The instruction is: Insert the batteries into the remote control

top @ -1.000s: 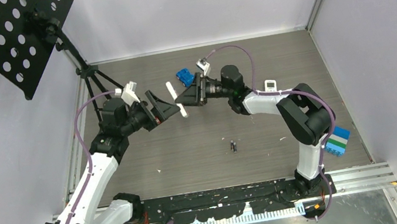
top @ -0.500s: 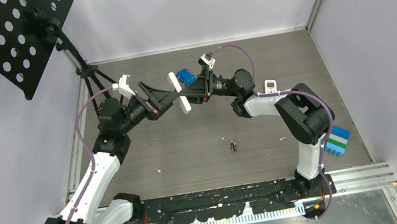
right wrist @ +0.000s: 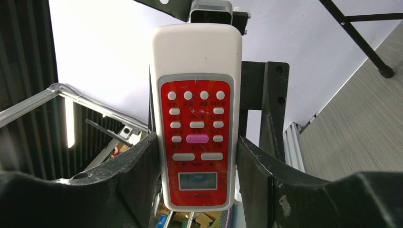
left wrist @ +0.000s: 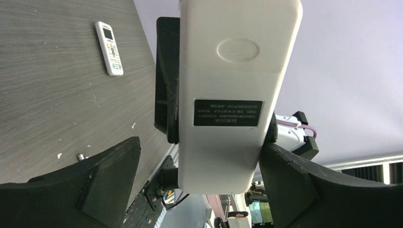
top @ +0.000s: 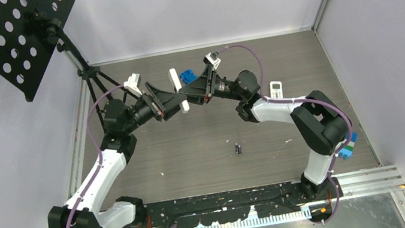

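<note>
Brings the left gripper [top: 172,99] right up to the remote control [top: 173,79] — already close to it a second ago, nearly there half a second ago. Holds the remote slightly nearer the back wall than before, raised above the surface [top: 193,145] between the two arms.

At the right gripper [top: 192,94]: fingers [right wrist: 138,166] pinching the remote by its long edges. Presents the red button face [right wrist: 197,123] to the right wrist camera, with the small display at the end nearest that wrist.

At the left gripper: fingers [left wrist: 109,175] spread, straddling the same remote from the opposite side. Presents the plain white back and its dark label [left wrist: 228,112] to the left wrist camera. One finger against the remote's edge; the other clear of it, with a right finger in the gap.

As for the batteries [top: 238,148]: lying close together on the surface near its centre — well apart from both grippers and from the held remote.

Also on the surface: a second remote [top: 276,86], small and white, just beside the right forearm; a blue object [top: 186,77] behind the grippers.
</note>
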Controlling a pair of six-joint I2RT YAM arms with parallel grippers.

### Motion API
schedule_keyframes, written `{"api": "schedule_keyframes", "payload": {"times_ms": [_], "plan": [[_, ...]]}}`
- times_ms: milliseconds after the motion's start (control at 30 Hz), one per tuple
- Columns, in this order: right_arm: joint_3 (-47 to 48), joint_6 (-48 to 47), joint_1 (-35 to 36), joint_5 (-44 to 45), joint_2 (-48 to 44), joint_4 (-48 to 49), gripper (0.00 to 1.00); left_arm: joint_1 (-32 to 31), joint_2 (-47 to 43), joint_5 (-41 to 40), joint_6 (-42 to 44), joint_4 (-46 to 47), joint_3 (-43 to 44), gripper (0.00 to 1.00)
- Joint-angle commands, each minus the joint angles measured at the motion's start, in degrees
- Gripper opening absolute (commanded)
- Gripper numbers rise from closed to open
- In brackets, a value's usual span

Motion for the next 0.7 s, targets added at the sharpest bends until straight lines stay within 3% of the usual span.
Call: {"api": "schedule_keyframes", "payload": {"times_ms": [0, 133, 300, 400, 467, 567, 667], "plan": [[1.5, -4.0, 1.2, 3.1, -3.0, -2.7, 0.33, -0.2, 0.9, 2.9, -2.7, 7.3, 0.3, 0.89], [1.4, -4.3, 1.3, 4.8, -3.5, -4.1, 0.33, -0.4, 1.8, 4.2, -3.6, 8.3, 0.4, 0.62], [1.5, -4.6, 1.4, 6.9, -3.8, -5.5, 0.34, -1.2, 2.1, 7.4, -3.5, 9.7, 0.2, 0.47], [1.5, -5.1, 1.4, 7.4, -4.1, -5.6, 0.36, -1.2, 2.2, 9.1, -2.5, 9.8, 0.2, 0.26], [1.2, -6.2, 1.4, 7.7, -4.9, -7.1, 0.46, -1.1, 1.9, 9.7, -0.9, 9.5, 0.2, 0.18], [-0.2, -10.7, 1.3, 9.1, -7.9, -13.0, 0.72, -1.1, 1.6, 10.2, 4.5, 4.6, 1.2, 0.09], [0.1, -20.1, 1.3, 12.2, -13.4, -27.3, 0.80, -1.1, 0.9, 9.5, 12.6, -3.7, 2.8, 0.04]]}}
